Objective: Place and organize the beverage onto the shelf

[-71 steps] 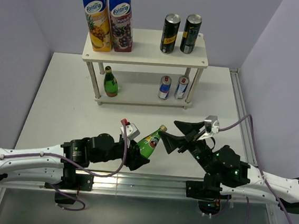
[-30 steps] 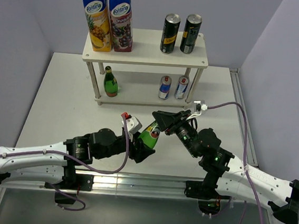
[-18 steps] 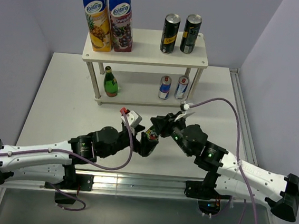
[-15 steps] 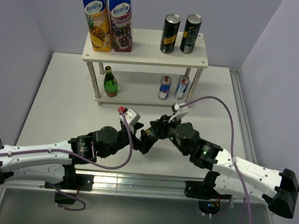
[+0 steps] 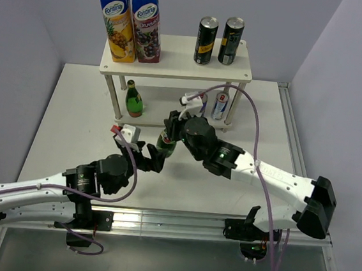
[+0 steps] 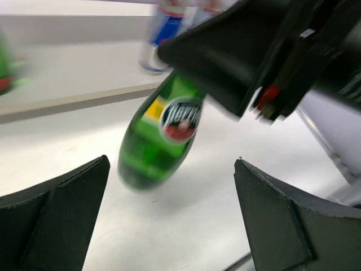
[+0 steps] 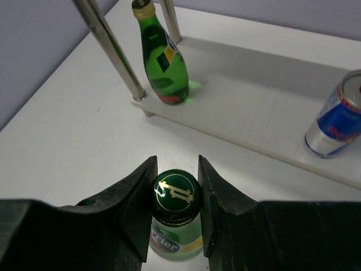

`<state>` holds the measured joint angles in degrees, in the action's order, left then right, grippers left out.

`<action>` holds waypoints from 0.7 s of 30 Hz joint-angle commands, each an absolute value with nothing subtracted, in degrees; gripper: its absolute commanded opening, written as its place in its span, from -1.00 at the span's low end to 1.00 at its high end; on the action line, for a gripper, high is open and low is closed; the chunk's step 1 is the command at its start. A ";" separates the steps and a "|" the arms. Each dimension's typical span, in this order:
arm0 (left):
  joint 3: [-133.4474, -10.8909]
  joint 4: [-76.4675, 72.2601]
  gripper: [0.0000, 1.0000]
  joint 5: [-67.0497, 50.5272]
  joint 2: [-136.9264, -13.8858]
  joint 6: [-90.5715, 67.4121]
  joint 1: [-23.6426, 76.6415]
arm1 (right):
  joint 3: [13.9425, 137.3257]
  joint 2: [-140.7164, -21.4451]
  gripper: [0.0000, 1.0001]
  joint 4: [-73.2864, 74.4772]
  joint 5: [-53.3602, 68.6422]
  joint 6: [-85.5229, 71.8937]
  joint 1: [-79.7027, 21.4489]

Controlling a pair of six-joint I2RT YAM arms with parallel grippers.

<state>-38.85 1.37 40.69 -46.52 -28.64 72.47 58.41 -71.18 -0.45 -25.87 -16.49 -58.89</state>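
My right gripper is shut on the capped neck of a green glass bottle and holds it off the table in front of the white shelf; the bottle also shows in the top view and the left wrist view. My left gripper is open and empty, just below and apart from the bottle. A second green bottle stands at the lower tier's left. Two silver-blue cans stand at the lower tier's right. Two black-and-yellow cans stand on the top tier.
Two tall blue-topped juice cartons stand on the top tier's left. The shelf's thin metal legs rise near the held bottle. Purple walls close in the table's back and sides.
My right gripper took the bottle by its neck and carried it left toward the shelf. My left gripper let it go, opened and moved toward the shelf too.
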 commanded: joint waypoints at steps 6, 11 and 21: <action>-38.85 27.30 0.98 61.34 -41.14 -48.31 72.95 | 76.72 -84.88 -1.00 -10.37 -25.85 -10.72 -54.06; -37.88 33.57 0.95 64.07 -39.90 -55.09 72.95 | 84.36 -91.66 -1.00 -9.14 -23.30 -10.90 -51.16; -37.27 38.58 0.90 66.36 -40.43 -60.55 73.74 | 97.63 -103.70 -1.00 -7.47 -24.95 -8.36 -48.96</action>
<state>-37.32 36.62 63.96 -40.34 -57.95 73.23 89.78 -104.62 0.89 -23.11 -9.89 -49.21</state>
